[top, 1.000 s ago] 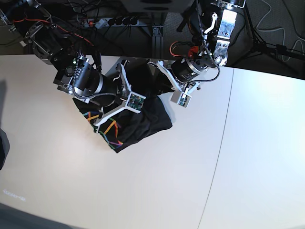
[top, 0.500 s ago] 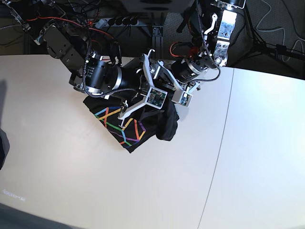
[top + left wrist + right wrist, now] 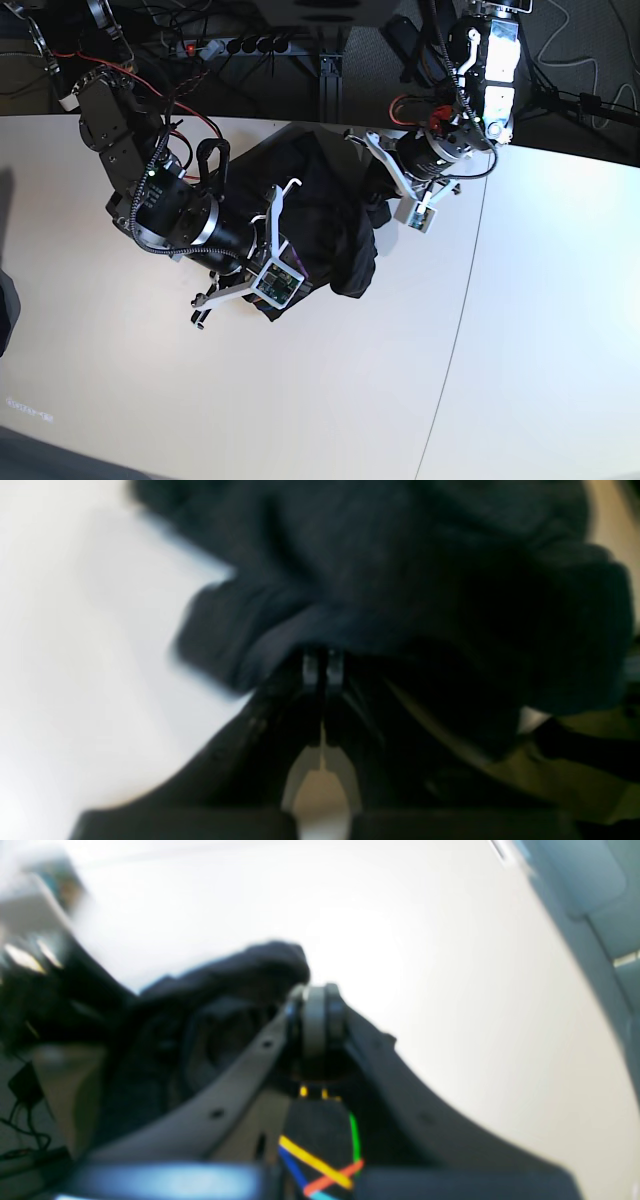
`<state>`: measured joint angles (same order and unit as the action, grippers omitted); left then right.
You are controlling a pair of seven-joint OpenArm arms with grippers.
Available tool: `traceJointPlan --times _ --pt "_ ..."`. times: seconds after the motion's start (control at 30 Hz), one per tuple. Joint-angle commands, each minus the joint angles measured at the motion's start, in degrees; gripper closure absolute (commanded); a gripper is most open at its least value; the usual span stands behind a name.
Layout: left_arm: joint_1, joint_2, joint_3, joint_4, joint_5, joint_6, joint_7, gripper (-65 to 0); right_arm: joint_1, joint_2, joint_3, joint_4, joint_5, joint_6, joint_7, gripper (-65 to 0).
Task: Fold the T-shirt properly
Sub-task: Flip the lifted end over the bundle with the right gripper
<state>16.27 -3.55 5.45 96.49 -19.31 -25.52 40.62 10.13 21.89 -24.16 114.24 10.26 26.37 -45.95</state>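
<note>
**Only the left gripper pinched on a bunched T-shirt, mid-fold**

The black T-shirt [image 3: 330,215] lies heaped on the white table [image 3: 520,330], gathered between the two arms and far from flat. In the left wrist view the left gripper [image 3: 322,667] has its fingertips pressed together with a roll of dark knit bulging just beyond and over them; it looks nipped on a fold of the shirt. In the right wrist view the right gripper [image 3: 316,1012] also has its pads pressed together, with the printed cloth [image 3: 320,1145] running back from the tips toward the wrist, orange, blue and green lines showing, and plain black fabric piled to one side of the fingers. It appears empty, shut above the cloth.

My reading: this is the carry-over step of a fold, only the left gripper holding an edge. The next move probably calls for gripping the cloth with the right gripper too and drawing the two held points apart to take out slack, then laying the fabric down flat before letting go, lest the bundle collapse into a wad.
</note>
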Motion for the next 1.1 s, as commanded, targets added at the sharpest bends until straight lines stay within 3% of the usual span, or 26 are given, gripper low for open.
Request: traceJointPlan --times 0.0,0.13,0.27,0.53,0.77,0.97,1.07 --pt "-0.1 -0.4 -1.4 1.6 -0.1 0.2 1.4 0.0 0.8 0.2 0.5 -0.2 0.2 1.7 0.0 0.0" --pt "-0.1 -2.4 -4.2 2.6 -5.4 -0.9 3.6 0.0 0.4 0.2 0.5 -4.3 1.6 1.7 -3.0 0.0" --pt "0.0 -4.2 -5.5 2.6 -5.4 -0.9 3.8 0.0 -1.5 0.3 0.5 -5.1 6.0 1.7 -4.7 0.0" --pt "-0.1 -7.8 -9.8 2.6 -6.6 -0.9 3.8 0.0 -7.5 0.3 -1.4 -5.0 20.1 2.0 -10.8 0.0" --pt "-0.2 -9.7 -13.6 2.6 -10.0 -1.8 3.7 0.0 -8.8 0.0 -4.1 -0.5 28.8 3.9 -10.0 0.0" --pt "-0.2 -9.7 -13.8 2.6 -10.6 -2.4 3.8 0.0 -6.9 -1.1 -4.0 5.1 28.3 5.0 -9.3 0.0" --pt "-0.2 -9.9 -13.8 2.6 -10.7 -2.4 4.0 0.0 -5.2 -1.1 -3.1 4.9 20.2 4.9 -6.4 0.0"
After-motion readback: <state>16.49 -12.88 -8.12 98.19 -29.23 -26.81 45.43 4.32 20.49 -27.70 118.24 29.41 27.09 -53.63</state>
